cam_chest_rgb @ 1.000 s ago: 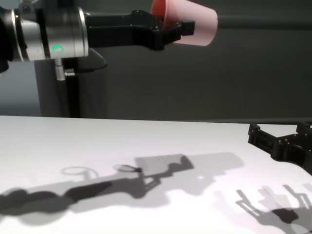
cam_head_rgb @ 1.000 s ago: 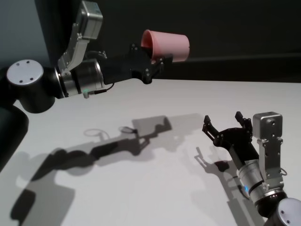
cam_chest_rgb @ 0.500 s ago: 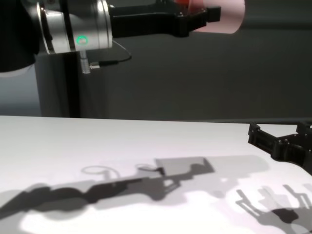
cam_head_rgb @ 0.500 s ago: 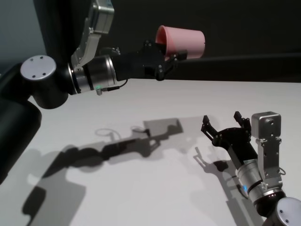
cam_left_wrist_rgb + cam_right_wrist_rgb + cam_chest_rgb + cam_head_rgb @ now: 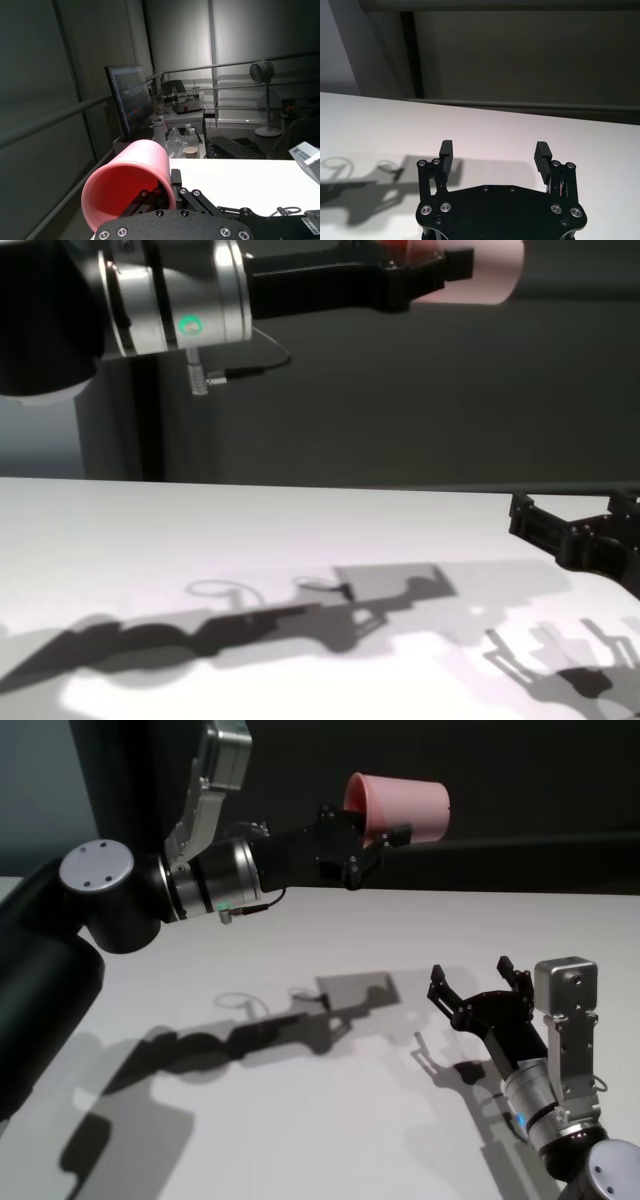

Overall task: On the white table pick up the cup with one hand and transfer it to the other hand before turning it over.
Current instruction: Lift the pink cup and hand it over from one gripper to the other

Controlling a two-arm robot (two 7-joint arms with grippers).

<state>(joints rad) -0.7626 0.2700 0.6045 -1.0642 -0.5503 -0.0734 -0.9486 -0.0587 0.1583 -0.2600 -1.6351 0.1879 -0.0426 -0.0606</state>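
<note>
Left hand [image 5: 365,845]: closed on the rim wall of the cup, one finger inside the mouth and one outside; raised high above the surface, arm stretched toward the middle.
Cup [image 5: 400,808]: salmon-pink tumbler, held lying sideways in the air, mouth toward the left hand, base pointing to the robot's right; well clear of the surface.
Surface [image 5: 300,1140]: white tabletop; only shadows of the arms and cup are cast on it.
Right hand [image 5: 478,992]: fingers spread wide, nothing between them; held low over the right part of the surface, well apart from the cup and below it.
Step in hand: judged as mid-transfer; the cup is lifted and presented, not yet handed over.
Next move: the right hand would need to be raised to the cup's free base end and closed on it before the left is released; turning over would come after.
View differences: the cup's open interior [image 5: 117,197] is shown best in the left wrist view; the empty gap between the right fingers [image 5: 446,148] is clearest in the right wrist view; the chest view cuts the cup at its top edge.
</note>
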